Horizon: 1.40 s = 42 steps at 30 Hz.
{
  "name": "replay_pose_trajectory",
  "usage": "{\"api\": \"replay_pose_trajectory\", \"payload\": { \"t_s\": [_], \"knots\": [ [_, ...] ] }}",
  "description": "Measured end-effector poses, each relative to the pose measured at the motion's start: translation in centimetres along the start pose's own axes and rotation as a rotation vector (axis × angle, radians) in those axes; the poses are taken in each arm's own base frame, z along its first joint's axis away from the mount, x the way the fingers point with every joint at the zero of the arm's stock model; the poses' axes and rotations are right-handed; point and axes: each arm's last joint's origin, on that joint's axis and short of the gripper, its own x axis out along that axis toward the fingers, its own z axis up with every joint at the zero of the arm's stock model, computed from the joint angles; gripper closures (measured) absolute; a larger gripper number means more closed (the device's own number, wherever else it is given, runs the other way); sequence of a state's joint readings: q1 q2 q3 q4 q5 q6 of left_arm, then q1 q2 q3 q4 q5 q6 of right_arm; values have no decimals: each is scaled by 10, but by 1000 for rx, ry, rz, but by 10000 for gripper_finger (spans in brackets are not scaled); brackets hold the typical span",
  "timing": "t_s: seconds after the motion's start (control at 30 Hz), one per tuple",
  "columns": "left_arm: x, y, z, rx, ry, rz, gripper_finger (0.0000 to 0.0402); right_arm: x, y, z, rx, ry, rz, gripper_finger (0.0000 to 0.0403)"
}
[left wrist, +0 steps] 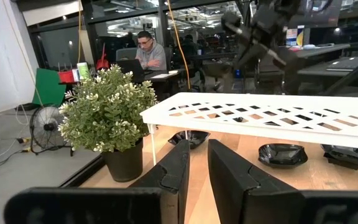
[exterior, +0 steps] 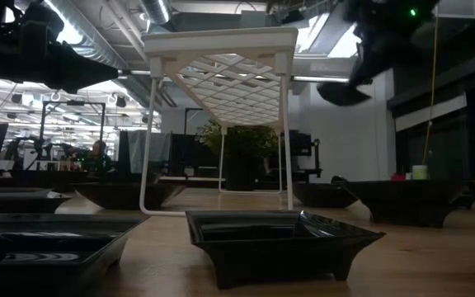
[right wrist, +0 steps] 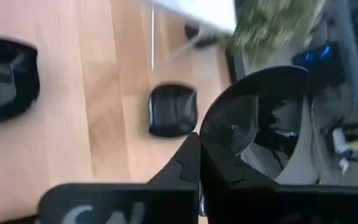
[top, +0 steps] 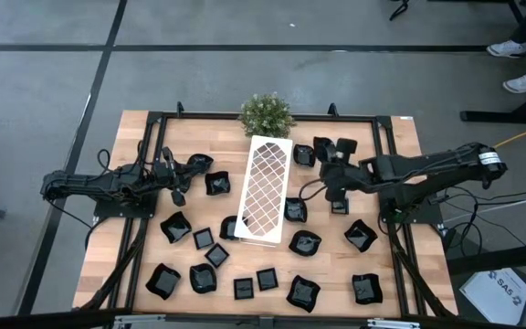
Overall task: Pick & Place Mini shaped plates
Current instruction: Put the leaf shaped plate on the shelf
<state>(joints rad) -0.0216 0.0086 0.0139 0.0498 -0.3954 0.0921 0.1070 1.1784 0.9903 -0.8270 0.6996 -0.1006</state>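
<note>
Holding a plate [right wrist: 260, 118] pinched by its rim, right pincer [top: 339, 174] hangs beside the tray [top: 266, 187], likely for placing. Left pincer [left wrist: 197, 171] slightly parted, empty, above the bench [top: 135, 265].

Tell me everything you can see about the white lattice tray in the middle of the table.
The white tray is a long rectangle with a diamond lattice top that looks like coated metal or plastic. It stands raised on thin white legs, running lengthwise away from the potted plant at the table's far edge. Small black dishes sit around it, some partly beneath it. Nothing rests on top, and neither gripper touches it.
</note>
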Motion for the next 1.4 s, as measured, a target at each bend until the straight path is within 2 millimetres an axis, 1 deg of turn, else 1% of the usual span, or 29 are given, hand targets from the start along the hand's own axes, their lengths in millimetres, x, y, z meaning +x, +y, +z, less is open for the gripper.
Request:
{"api": "replay_pose_trajectory", "payload": {
  "t_s": [0.2,0.37,0.73,0.87,1.1,1.4],
  "knots": [
    [0,0,0,0,0,0,346,-7,-8,22,-108,-90,-16,402],
    [0,0,0,0,0,0,347,-5,-8,37,-218,-152,-40,402],
    [0,0,0,0,0,0,346,12,8,62,-487,-294,-10,402],
    [0,0,0,0,0,0,347,19,14,69,-552,-337,15,402],
    [0,0,0,0,0,0,348,30,22,73,-601,-362,61,402],
    [0,0,0,0,0,0,346,51,13,74,-528,-370,122,402]
  ]
}}
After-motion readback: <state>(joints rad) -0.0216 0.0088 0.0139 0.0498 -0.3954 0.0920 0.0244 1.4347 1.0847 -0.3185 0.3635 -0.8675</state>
